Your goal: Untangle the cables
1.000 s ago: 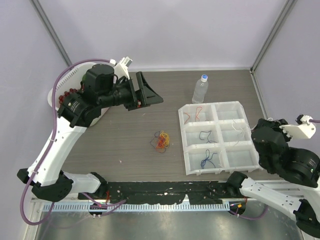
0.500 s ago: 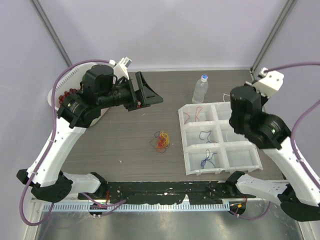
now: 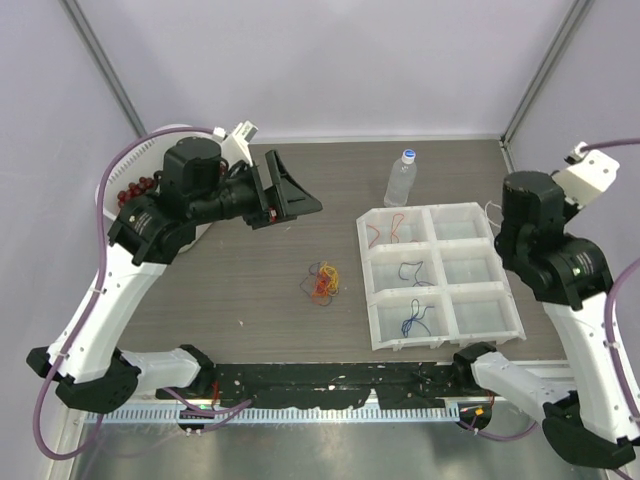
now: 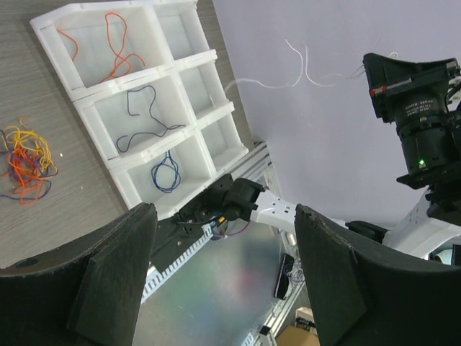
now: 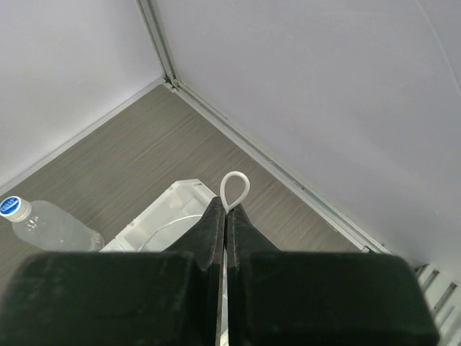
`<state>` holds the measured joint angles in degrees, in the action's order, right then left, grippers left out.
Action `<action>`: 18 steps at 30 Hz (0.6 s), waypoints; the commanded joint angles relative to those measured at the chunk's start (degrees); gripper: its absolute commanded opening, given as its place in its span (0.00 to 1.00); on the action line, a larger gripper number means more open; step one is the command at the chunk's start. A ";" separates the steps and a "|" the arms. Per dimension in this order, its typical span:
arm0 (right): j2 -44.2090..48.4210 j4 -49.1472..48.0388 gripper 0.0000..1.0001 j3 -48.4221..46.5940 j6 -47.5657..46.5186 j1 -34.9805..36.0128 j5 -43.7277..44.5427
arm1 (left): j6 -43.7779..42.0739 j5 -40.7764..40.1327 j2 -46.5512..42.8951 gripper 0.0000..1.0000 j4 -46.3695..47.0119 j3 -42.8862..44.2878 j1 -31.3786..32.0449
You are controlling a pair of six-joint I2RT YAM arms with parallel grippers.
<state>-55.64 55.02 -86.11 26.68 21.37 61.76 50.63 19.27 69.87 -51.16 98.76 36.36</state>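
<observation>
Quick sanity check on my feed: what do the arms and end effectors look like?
The left arm and right arm are both white link shells with black joint housings, each trailing a purple hose. The left end effector and right end effector have two black, wedge-shaped fingers. A white module sits at each wrist.

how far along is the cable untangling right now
Done: an orange cable, a dark cable and a blue cable each lie in their own left compartment of the tray. In hand: the right gripper is shut on a white cable, held high. Left: a mixed tangle sits on the table beside the tray; the left gripper is open and empty.
</observation>
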 commanded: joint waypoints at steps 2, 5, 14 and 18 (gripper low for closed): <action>5.53 7.37 0.01 5.93 8.12 -0.27 1.01 | 0.34 3.23 1.32 0.81 3.96 -0.50 -0.24; 9.30 7.20 0.01 13.48 13.99 -0.27 0.03 | 0.69 4.37 2.64 0.81 4.75 0.20 -0.24; 12.66 8.61 0.01 24.14 24.92 -0.36 -7.00 | -0.36 4.02 2.12 0.81 3.25 0.82 -0.67; 9.42 4.84 0.01 20.29 18.97 -0.36 -4.90 | -0.27 4.20 1.50 0.81 3.17 -0.15 -1.11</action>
<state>-44.31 63.92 -61.71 47.03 21.19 54.76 50.78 22.15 73.38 -49.58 98.39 35.90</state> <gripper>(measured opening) 0.036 0.808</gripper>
